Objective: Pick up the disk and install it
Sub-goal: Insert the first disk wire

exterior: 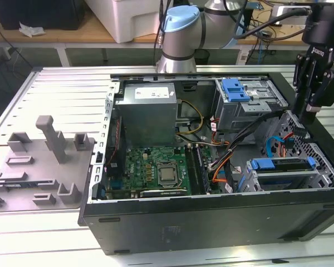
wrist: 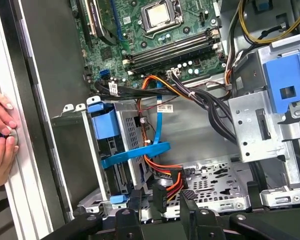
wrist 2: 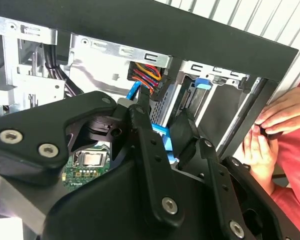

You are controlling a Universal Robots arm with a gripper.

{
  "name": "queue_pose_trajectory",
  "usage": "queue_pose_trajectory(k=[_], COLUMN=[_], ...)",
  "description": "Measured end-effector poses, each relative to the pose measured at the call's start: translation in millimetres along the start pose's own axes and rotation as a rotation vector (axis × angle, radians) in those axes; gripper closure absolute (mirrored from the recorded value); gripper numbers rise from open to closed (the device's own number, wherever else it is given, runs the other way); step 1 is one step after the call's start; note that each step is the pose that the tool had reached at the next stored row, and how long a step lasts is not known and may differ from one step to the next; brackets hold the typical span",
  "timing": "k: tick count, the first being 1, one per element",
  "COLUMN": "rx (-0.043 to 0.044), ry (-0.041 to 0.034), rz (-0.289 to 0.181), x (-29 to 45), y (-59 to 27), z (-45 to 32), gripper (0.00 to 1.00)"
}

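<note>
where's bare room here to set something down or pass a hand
Free: the slatted white table around the grey plastic fixture; the bare grey case floor between the black cable bundle and perforated metal panel. Crowded: around the orange and blue cables.

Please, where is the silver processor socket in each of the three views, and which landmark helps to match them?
Exterior view: the processor socket, middle of the green board.
Second wrist view: the processor socket, on the green board beyond the gripper.
First wrist view: the processor socket, next to the memory slots.
Shared landmark: the blue cable.
</note>
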State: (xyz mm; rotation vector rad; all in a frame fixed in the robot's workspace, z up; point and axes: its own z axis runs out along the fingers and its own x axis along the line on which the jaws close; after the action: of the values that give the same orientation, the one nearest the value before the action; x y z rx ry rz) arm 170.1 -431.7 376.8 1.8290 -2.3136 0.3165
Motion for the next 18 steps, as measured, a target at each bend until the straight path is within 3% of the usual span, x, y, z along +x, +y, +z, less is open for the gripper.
queue_pose_trajectory(k=[5,7,9,16,18], rx=[0.0034,0.0033,-0.0023,-0.0093,-0.0141], ry=[0.0164,0.0285,0.0418,0.064,0.0744], rz=[0.0,-0.001,-0.003,-0.009,-0.016], x=[-5.0,-7.2,-8.6,-13.4,-14.7], y=[1.1,1.5,1.7,-2.4,-3.5], z=[3.2,3.7,3.9,7.9,8.7], gripper=[0.56,0.56,0.56,0.56,0.56])
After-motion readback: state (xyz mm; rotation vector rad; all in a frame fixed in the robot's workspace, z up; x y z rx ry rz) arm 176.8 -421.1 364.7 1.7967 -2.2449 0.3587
